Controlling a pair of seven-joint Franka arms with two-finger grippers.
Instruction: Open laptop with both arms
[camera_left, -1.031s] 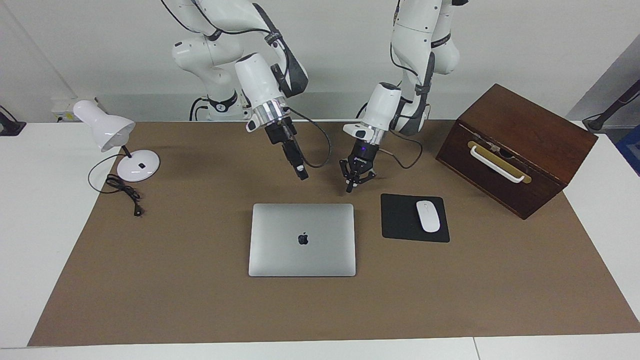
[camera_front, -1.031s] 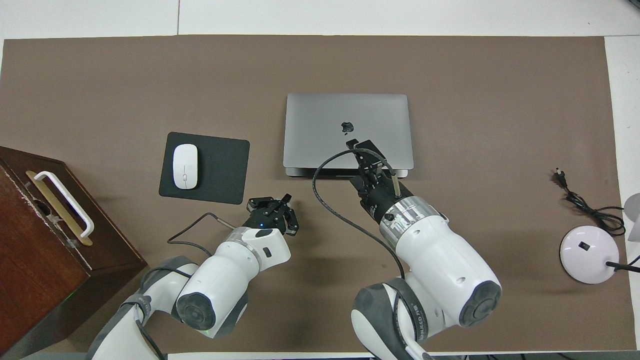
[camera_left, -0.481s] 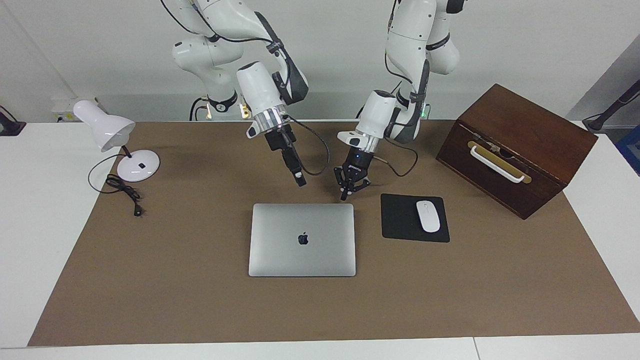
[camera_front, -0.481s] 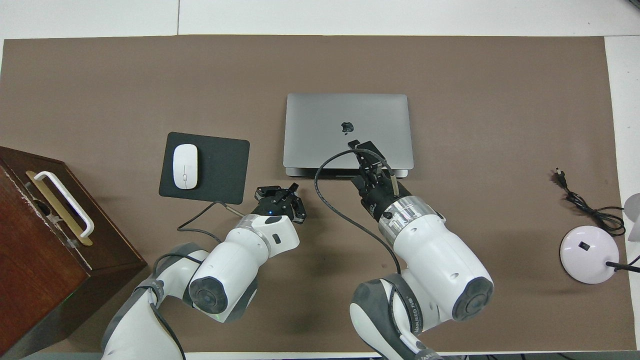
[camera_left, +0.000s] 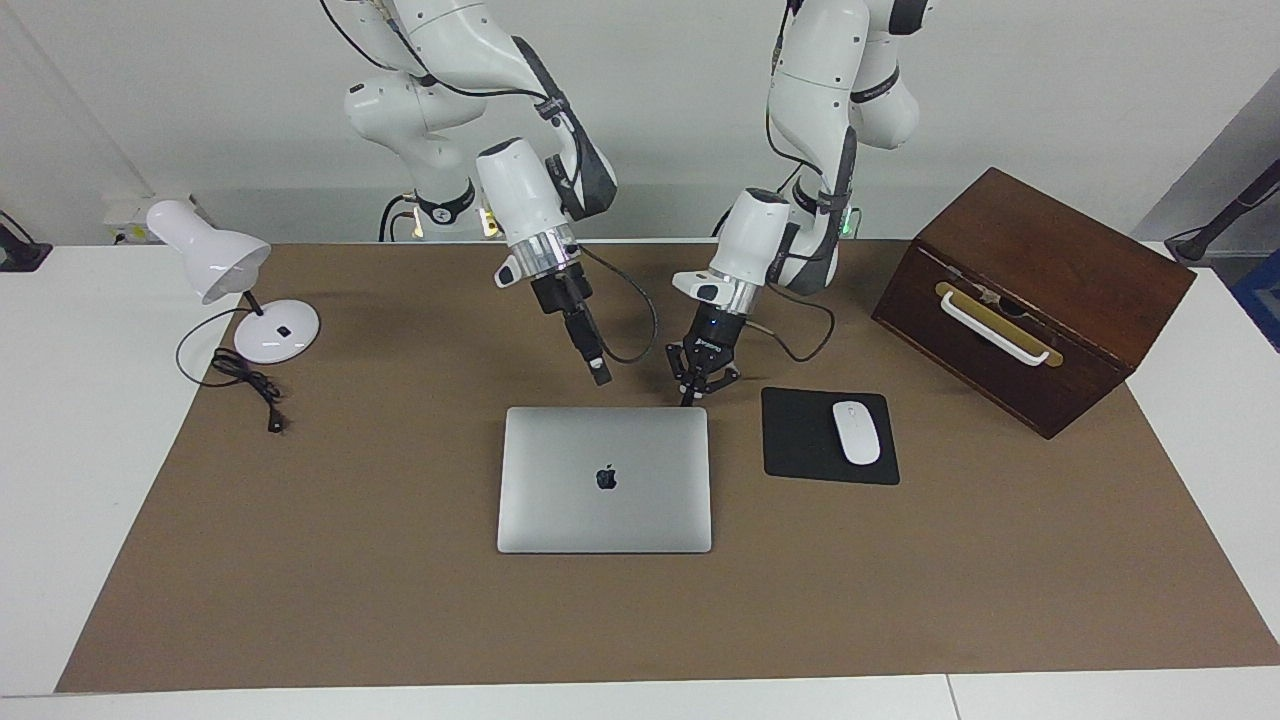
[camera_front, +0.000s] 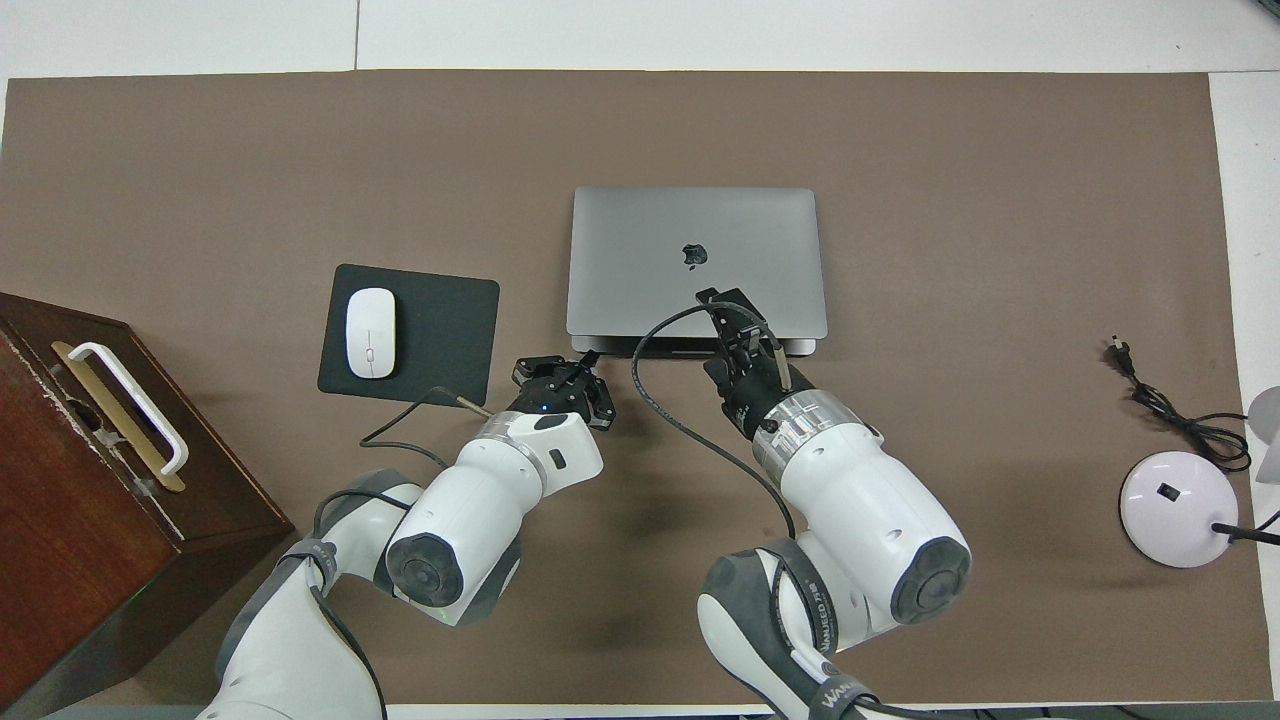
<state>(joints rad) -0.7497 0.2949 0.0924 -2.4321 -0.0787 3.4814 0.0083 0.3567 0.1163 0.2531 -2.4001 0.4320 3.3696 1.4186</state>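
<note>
Brown mat covers the worktop (camera_left: 70, 480); wooden box (camera_left: 1030, 295) sits toward the left arm's end from the laptop (camera_left: 604, 490), which lies shut and flat mid-mat. Mouse pad (camera_left: 805, 440) beside laptop, mouse (camera_left: 856, 432) on it. Left end effector (camera_left: 690, 398) at laptop's robot-side corner, fingers narrow. Right end effector (camera_left: 599, 374) above laptop's robot-side edge, opening: cannot tell.

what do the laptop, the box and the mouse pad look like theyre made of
The laptop: likely metal, matte silver-grey with a soft even sheen. The box: dark brown wood by its colour and faint grain, semi-gloss; its handle looks like white plastic or painted metal. The mouse pad: flat matte black, probably fabric or rubber.
</note>
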